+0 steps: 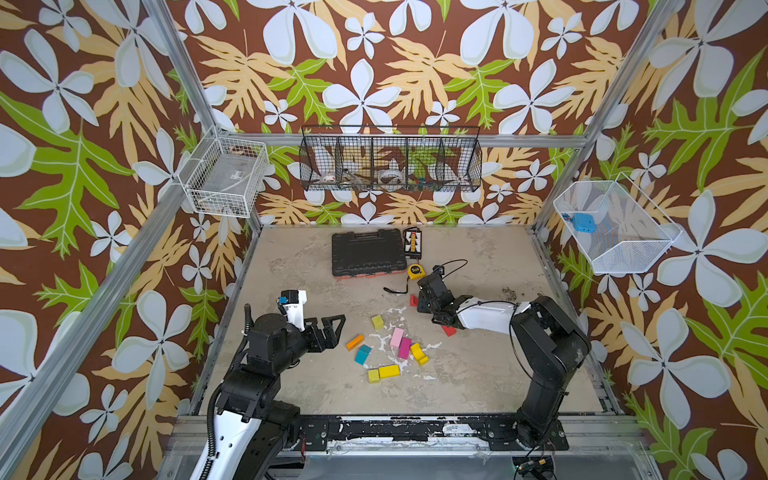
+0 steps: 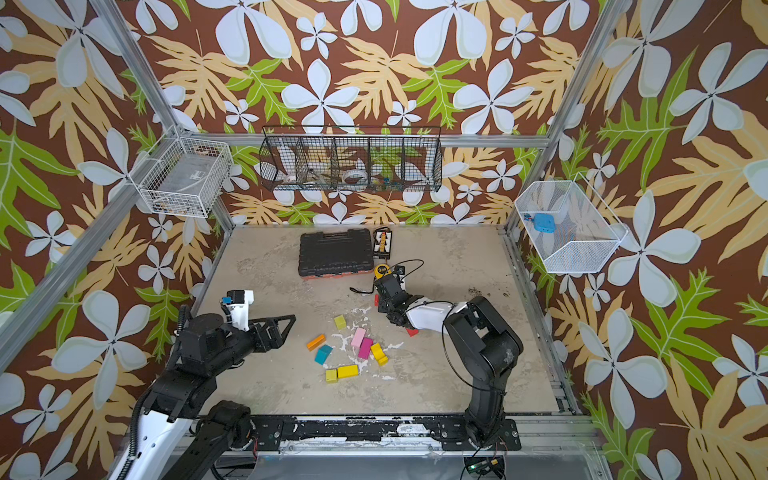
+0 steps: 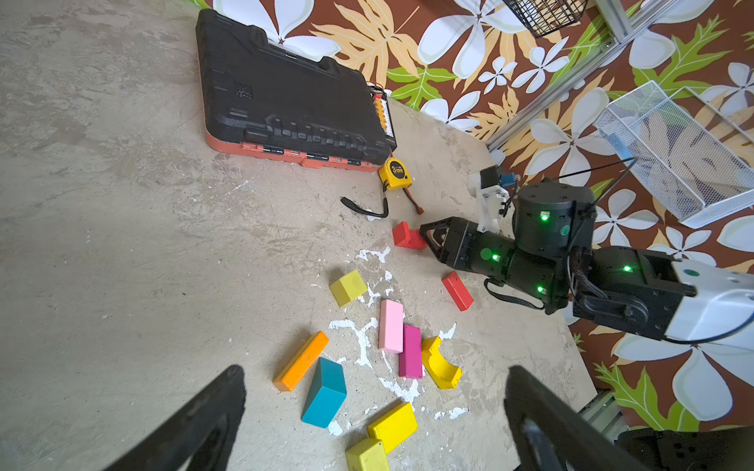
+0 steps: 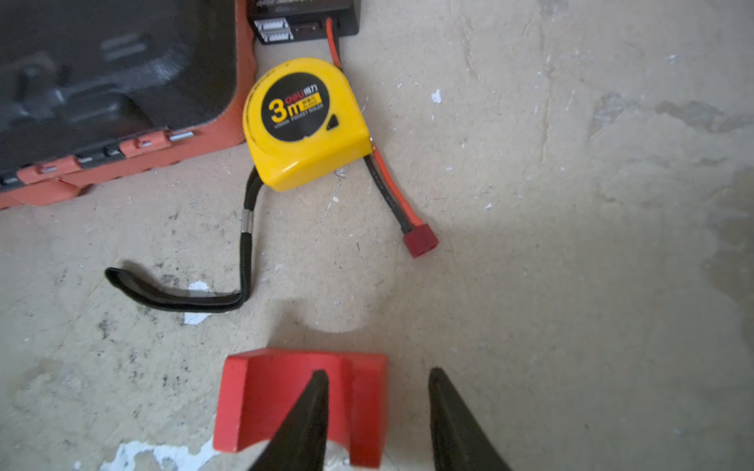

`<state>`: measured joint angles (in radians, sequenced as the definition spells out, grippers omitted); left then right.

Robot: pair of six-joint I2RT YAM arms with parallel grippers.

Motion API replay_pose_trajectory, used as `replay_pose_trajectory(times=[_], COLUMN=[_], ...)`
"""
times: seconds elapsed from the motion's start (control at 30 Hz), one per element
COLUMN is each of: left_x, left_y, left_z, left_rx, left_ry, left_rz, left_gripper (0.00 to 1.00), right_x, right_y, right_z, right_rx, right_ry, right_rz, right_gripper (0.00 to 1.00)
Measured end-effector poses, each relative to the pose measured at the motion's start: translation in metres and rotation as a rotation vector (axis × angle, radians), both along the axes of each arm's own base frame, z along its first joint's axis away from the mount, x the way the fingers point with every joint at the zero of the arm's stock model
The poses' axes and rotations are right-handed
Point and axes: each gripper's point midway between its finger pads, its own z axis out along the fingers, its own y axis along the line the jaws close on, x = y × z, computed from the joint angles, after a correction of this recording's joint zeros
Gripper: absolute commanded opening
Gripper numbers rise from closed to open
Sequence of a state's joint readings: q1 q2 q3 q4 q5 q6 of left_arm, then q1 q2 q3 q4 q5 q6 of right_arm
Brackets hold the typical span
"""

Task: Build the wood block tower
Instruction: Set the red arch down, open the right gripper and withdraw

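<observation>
Reaching low toward mid-frame, the right arm (image 1: 490, 313) sets its half-parted right fingers (image 4: 457, 420) astride one leg of the red arch (image 4: 261, 399), not squeezing it. The left fingers (image 3: 204, 420) gape wide and empty, left of the loose blocks (image 1: 397, 337). Bare table (image 1: 478, 374) lies lower right.

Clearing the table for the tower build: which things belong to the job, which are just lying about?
Job: red arch, red bar, yellow cube, pink bar, magenta bar, yellow arch, orange bar, teal block, yellow bar, small yellow block.
Lying about: tool case, tape measure, cable.
</observation>
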<state>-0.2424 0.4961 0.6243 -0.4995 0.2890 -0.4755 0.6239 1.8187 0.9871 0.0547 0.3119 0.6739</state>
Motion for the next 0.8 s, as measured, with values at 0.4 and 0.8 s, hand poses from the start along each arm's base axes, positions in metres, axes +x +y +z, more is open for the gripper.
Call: replay_pose_trajectory(times=[0.4, 0.8], left_x=[0.0, -0.005], left_y=[0.0, -0.005], left_z=[0.0, 0.004], left_rx=[-0.001, -0.005], left_ry=[-0.001, -0.018], left_rz=[-0.001, -0.027], left_gripper=[1.0, 1.0], right_x=[-0.081, -0.197], right_y=[0.001, 0.07], right_z=[0.045, 0.048], right_rx=[0.082, 0.015], right_ry=[-0.078, -0.084], right_rz=[0.105, 0.365], right_gripper=[0.56, 0.59])
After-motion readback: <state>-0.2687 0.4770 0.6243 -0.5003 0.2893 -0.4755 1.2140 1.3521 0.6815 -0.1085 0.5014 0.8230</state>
